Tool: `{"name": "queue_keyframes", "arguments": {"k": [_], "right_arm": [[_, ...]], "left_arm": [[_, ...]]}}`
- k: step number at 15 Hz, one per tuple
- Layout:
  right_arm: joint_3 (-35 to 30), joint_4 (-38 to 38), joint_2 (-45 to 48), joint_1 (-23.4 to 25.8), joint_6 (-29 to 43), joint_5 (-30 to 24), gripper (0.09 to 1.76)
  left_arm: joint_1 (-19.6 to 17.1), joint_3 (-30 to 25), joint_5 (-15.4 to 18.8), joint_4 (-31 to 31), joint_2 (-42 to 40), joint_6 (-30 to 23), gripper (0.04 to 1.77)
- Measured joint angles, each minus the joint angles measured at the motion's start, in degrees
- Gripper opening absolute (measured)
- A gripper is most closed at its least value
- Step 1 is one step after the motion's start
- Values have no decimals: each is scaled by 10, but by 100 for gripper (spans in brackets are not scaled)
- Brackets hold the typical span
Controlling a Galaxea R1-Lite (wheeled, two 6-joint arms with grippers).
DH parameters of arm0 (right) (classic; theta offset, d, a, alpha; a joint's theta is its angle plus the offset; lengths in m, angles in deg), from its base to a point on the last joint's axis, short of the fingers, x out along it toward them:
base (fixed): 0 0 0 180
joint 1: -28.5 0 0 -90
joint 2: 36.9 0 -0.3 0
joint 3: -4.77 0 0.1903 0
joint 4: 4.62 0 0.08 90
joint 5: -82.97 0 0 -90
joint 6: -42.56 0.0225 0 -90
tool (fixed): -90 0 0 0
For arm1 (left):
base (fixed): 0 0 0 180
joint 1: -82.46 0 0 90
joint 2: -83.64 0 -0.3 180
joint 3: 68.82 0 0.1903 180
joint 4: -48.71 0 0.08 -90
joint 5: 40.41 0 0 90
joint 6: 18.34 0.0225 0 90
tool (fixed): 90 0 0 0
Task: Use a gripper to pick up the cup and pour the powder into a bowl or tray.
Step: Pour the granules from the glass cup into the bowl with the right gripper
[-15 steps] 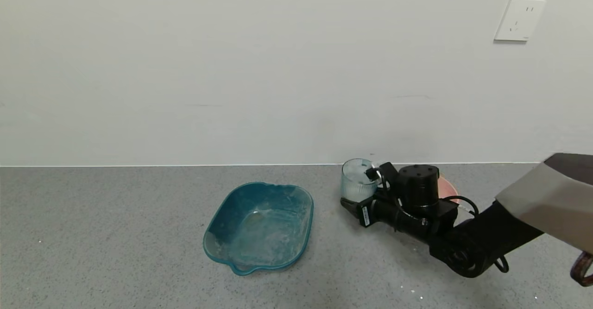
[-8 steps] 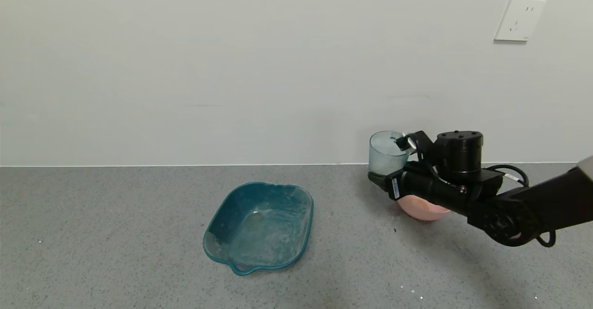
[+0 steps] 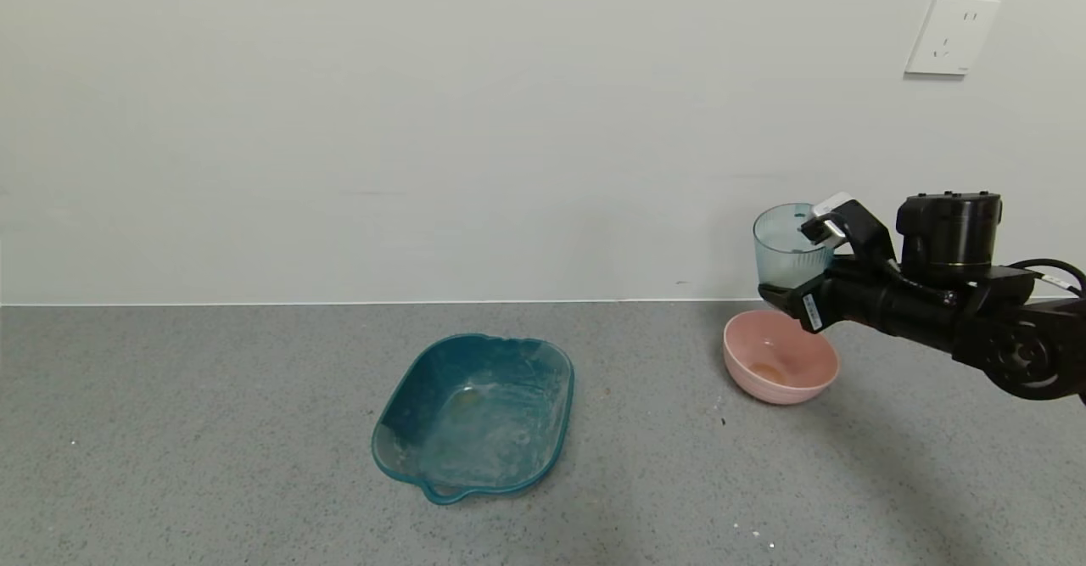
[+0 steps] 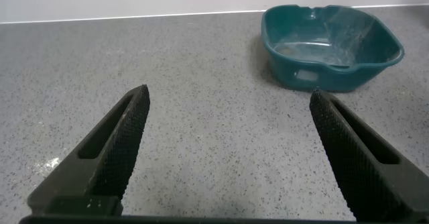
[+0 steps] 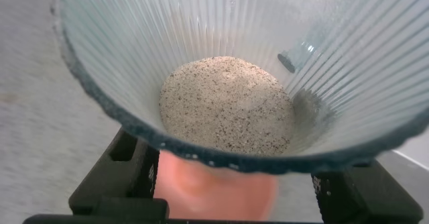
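On the left, the left tool [image 4: 221,150] hangs well above the grey speckled worktop [image 3: 212,430], seen only in the left wrist view; its two ridged black fingers [image 4: 114,150] stand wide apart with nothing between them. Ahead of it, well apart, sits the teal tray [image 4: 332,46].

In the head view the teal tray [image 3: 475,413] rests on the worktop left of centre, squarish with a small lip at its near edge and whitish dust smeared over its inside.

Further right stands the pink bowl [image 3: 780,367], upright on the worktop, with a tan patch at its bottom. It is well apart from the tray.

Above the bowl, lifted clear of the worktop and not touching the bowl, is the cup [image 3: 789,248], a ribbed pale blue-grey tumbler held about upright against the white wall [image 3: 424,125]. The right tool [image 3: 819,265] is clamped on the cup: the wrist camera reaches over the rim, the fingers grip the cup's sides below it. The black arm runs off to the right edge.

In the right wrist view the cup [image 5: 221,49] fills the picture, and the powder [image 5: 228,103], pale beige and speckled, lies in a round heap at its bottom. Below the cup's rim a blurred patch of the pink bowl [image 5: 214,187] shows between the tool's black fingers.

A white wall socket [image 3: 950,36] sits high on the wall at the right.
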Motion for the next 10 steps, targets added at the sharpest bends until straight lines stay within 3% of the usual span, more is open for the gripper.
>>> {"name": "queue_keyframes", "arguments": {"k": [4,10], "right_arm": [[9,-12,3,48,-73,3,129],[14,-32,3,76,-203,30,129]], "left_arm": [[0,0,0,0,0,0,172],[0,0,0,0,0,0,172]]}}
